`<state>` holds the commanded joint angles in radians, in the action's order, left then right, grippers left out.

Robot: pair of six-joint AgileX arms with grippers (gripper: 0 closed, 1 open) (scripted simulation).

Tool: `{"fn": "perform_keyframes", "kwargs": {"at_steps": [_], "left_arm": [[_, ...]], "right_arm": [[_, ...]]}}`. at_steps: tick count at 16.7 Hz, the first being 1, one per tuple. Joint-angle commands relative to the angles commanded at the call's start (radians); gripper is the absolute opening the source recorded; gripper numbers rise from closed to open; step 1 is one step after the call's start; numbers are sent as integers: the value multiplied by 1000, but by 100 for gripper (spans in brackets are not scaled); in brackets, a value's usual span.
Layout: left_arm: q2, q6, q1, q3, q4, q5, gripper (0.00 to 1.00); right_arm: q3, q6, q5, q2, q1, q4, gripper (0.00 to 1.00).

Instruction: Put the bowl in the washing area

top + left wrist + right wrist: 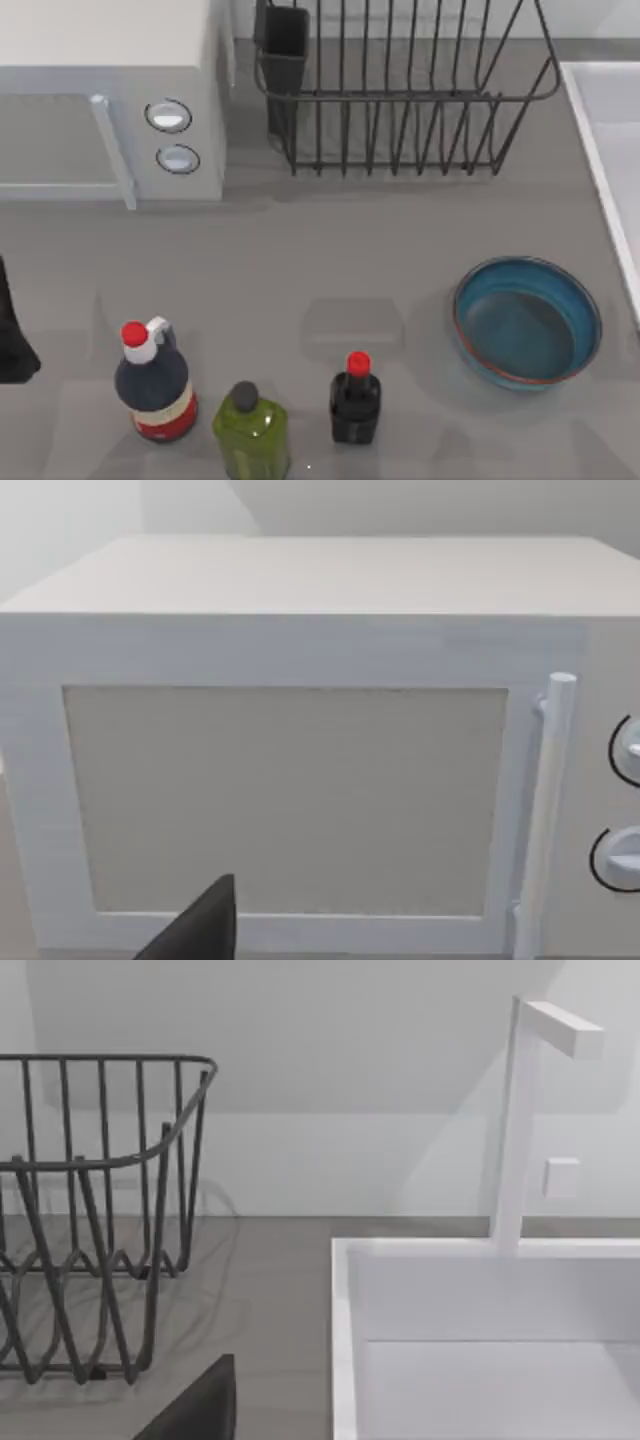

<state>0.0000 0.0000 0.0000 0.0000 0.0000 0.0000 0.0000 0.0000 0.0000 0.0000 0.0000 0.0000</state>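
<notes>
Top view: round glossy teal bowl (pixel 527 322), thin reddish-brown rim.

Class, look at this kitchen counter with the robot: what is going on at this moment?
Nothing is being handled yet. The bowl sits upright on the counter, close to the sink basin at the right edge but outside it. The left arm waits at the left edge, its wrist camera facing the microwave.

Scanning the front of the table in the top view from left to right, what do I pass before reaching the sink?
Red-capped dark bottle with white handle → green bottle → small black bottle → bowl → washing area at the right edge.
</notes>
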Motion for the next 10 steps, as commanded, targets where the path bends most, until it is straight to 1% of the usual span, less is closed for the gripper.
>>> {"fn": "perform_keyframes", "kwargs": {"at_steps": [3,5,7,10], "left_arm": [[0,0,0,0,0,0,100],[0,0,0,0,0,0,100],[0,0,0,0,0,0,100],[0,0,0,0,0,0,100]], "right_arm": [[11,3,0,11,3,-11,100],[64,14,-1,65,14,-59,100],[158,34,-1,161,32,-138,100],[355,72,1,384,64,-302,100]]}}
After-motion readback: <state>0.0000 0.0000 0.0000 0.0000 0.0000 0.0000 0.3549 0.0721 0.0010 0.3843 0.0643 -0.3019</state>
